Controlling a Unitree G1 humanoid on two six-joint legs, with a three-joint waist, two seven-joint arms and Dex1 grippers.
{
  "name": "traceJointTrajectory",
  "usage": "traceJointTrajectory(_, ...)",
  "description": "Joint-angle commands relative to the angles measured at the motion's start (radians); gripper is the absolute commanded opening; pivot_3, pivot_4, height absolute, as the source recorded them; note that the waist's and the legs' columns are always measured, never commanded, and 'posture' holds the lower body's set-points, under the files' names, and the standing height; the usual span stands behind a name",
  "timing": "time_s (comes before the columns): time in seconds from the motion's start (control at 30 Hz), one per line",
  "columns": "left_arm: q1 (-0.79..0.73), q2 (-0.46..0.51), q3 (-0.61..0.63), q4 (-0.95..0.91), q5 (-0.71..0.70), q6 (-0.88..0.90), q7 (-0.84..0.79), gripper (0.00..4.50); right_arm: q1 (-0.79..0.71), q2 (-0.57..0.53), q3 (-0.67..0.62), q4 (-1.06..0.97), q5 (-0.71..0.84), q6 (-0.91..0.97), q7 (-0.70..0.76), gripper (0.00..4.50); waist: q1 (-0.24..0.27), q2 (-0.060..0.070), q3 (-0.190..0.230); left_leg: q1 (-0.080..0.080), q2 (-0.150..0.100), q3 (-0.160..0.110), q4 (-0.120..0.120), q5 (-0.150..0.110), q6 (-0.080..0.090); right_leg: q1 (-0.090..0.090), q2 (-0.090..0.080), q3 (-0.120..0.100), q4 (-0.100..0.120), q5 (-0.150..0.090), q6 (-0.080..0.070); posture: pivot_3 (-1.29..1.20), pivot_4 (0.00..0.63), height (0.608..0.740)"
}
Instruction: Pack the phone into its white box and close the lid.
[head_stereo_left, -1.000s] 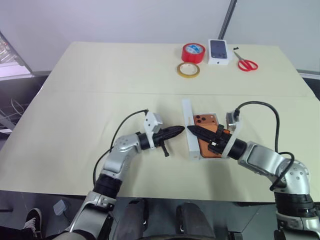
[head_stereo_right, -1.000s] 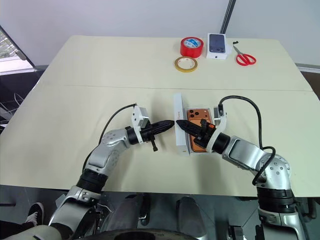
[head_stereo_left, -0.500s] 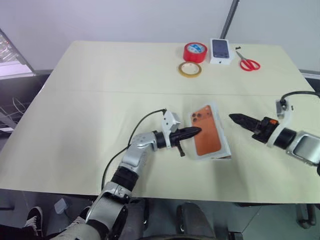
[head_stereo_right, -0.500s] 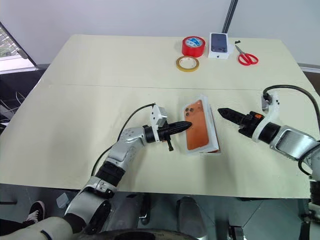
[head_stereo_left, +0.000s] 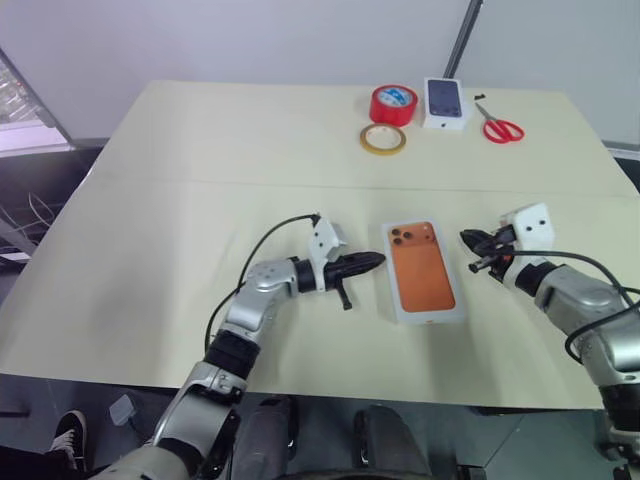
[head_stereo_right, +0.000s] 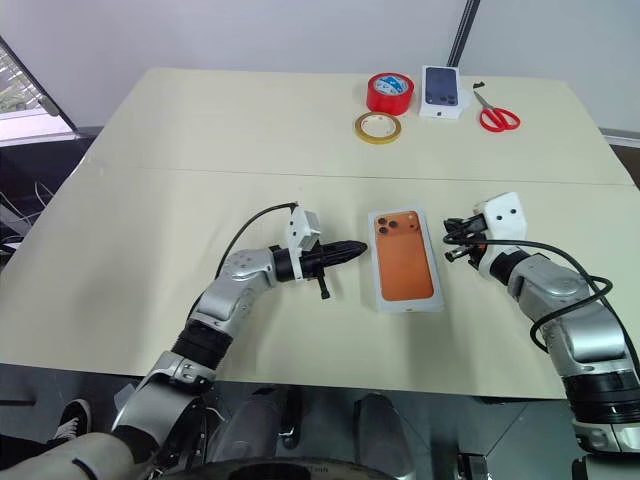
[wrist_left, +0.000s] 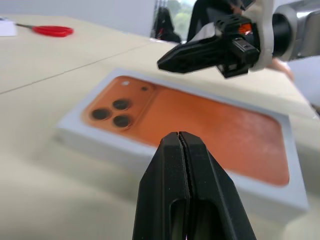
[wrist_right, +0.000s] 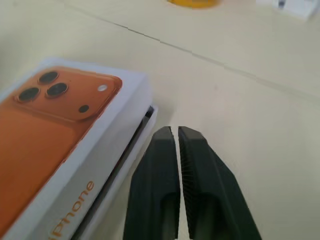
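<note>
Lid (head_stereo_left: 424, 273) now flat on white box (wrist_right: 131, 150), not fully closed, right pincer (head_stereo_left: 468, 240) withdrawn

The lid (head_stereo_left: 425, 272) lies on the white box between both claws.

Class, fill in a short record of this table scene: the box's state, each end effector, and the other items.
Box: not fully closed white box lying flat on the table
Cover: lid is on, with an orange phone picture on top
Left arm: left end effector shut, beside the box's left side, not touching
Right arm: right end effector shut, off the box's right side, not touching
Far edge: red tape roll, yellow tape roll, small white carton, red scissors
</note>
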Motion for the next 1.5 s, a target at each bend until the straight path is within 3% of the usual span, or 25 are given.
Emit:
traceJointTrajectory(0.03,0.003,0.039,-0.043,-0.014,0.065,-0.011,-0.003,0.0,-0.017,0.027,-0.023,0.0,-0.051,-0.032,0.029,0.07,0.0,0.0,0.0,0.0,0.0,0.0,0.0,0.0,0.0,0.0,0.0,0.0,0.0,0.0,0.0,0.0,0.15,0.74)
traceJointTrajectory(0.33,-0.08,-0.048,-0.107,0.135,0.136,-0.075,0.01,0.0,0.037,0.04,-0.001,-0.025,-0.203,-0.067,0.087,0.07,0.002,0.0,0.0,0.0,-0.002,0.0,0.001,0.0,0.0,0.001,-0.001,-0.001,0.0,0.0,0.0,0.0,0.15,0.74)
traceJointTrajectory(0.6,-0.134,-0.13,-0.094,0.204,0.132,-0.096,0.023,0.0,0.067,0.06,-0.038,-0.068,-0.216,-0.044,0.115,0.07,0.001,0.0,0.0,0.0,-0.001,0.0,0.0,0.0,0.0,0.0,-0.001,-0.001,0.0,0.0,0.0,0.0,0.15,0.74)
traceJointTrajectory(0.9,-0.131,-0.139,-0.086,0.134,0.122,-0.081,0.031,0.0,0.092,0.065,-0.051,-0.065,-0.245,-0.035,0.133,0.07,0.001,0.0,0.0,0.0,-0.001,0.0,0.001,0.0,0.0,0.001,-0.001,-0.001,0.0,0.0,0.0,0.0,0.15,0.74)
traceJointTrajectory(1.1,-0.116,-0.113,-0.131,0.173,0.202,-0.139,0.055,0.0,0.084,0.071,-0.027,-0.057,-0.288,-0.023,0.139,0.07,0.001,0.0,0.0,0.0,-0.001,0.0,0.001,0.0,0.0,0.001,0.0,-0.001,0.0,0.0,0.0,0.0,0.15,0.74)
traceJointTrajectory(1.37,-0.113,-0.12,-0.097,0.167,0.17,-0.121,0.063,0.0,0.082,0.077,-0.02,-0.053,-0.337,-0.04,0.157,0.07,0.001,0.0,0.0,0.0,-0.001,0.0,0.001,0.0,0.0,0.0,0.0,-0.001,0.001,0.0,0.0,0.0,0.15,0.74)
traceJointTrajectory(1.5,-0.132,-0.125,-0.035,0.088,0.099,-0.079,0.064,0.0,0.046,0.072,-0.089,-0.023,-0.303,-0.055,0.175,0.07,-0.001,0.0,0.0,0.0,-0.001,0.0,0.001,0.0,0.0,0.0,0.0,-0.001,0.001,0.0,0.0,0.0,0.15,0.74)
